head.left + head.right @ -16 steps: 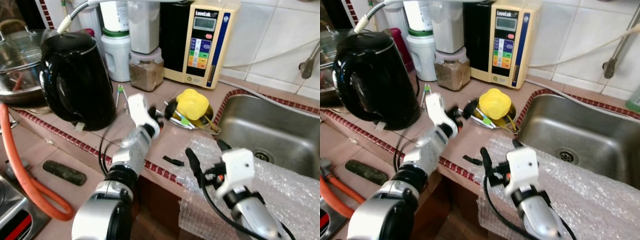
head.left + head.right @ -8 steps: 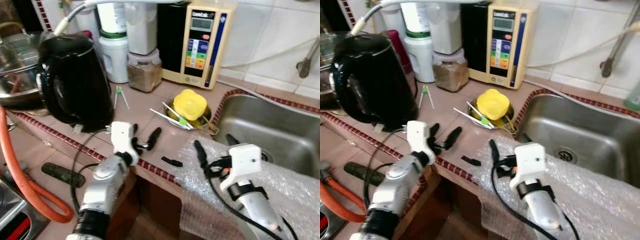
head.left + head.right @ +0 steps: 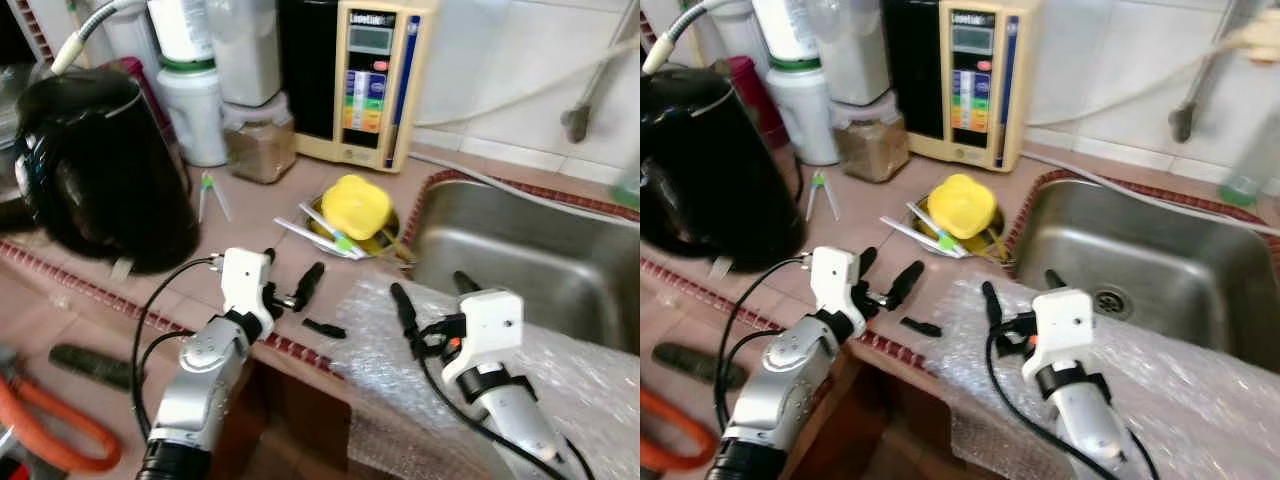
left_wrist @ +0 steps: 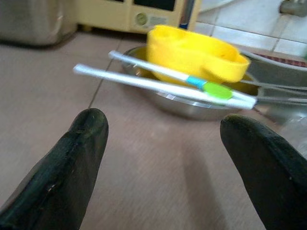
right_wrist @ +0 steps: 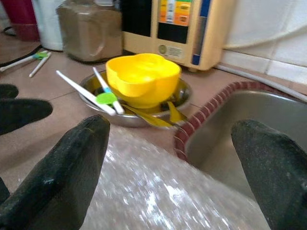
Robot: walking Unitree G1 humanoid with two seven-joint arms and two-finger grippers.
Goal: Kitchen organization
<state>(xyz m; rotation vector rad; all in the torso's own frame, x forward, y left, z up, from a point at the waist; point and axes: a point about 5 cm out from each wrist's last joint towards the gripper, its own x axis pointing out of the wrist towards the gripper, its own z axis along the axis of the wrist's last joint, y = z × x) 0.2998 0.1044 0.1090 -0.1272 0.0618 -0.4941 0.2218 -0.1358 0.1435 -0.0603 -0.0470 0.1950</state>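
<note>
A yellow flower-shaped cup (image 3: pixel 360 205) sits in a small steel bowl (image 4: pixel 192 103) on the tiled counter, just left of the sink. White sticks with a green tip (image 4: pixel 158 86) lie across the bowl. My left gripper (image 3: pixel 290 282) hovers open over the counter's front edge, short of the bowl, holding nothing. My right gripper (image 3: pixel 432 292) stands open above a bubble wrap sheet (image 3: pixel 400 350), pointing towards the bowl and the sink rim.
A black kettle (image 3: pixel 100 170) stands at the left. Jars (image 3: pixel 255 145) and a beige water unit (image 3: pixel 370 80) line the back wall. The steel sink (image 3: pixel 520 255) lies at the right. A small black piece (image 3: pixel 323 328) rests on the counter edge.
My left gripper has drawn back from the yellow cup to the counter's front edge. The right gripper has edged forward over the bubble wrap. The camera has turned a little right.
</note>
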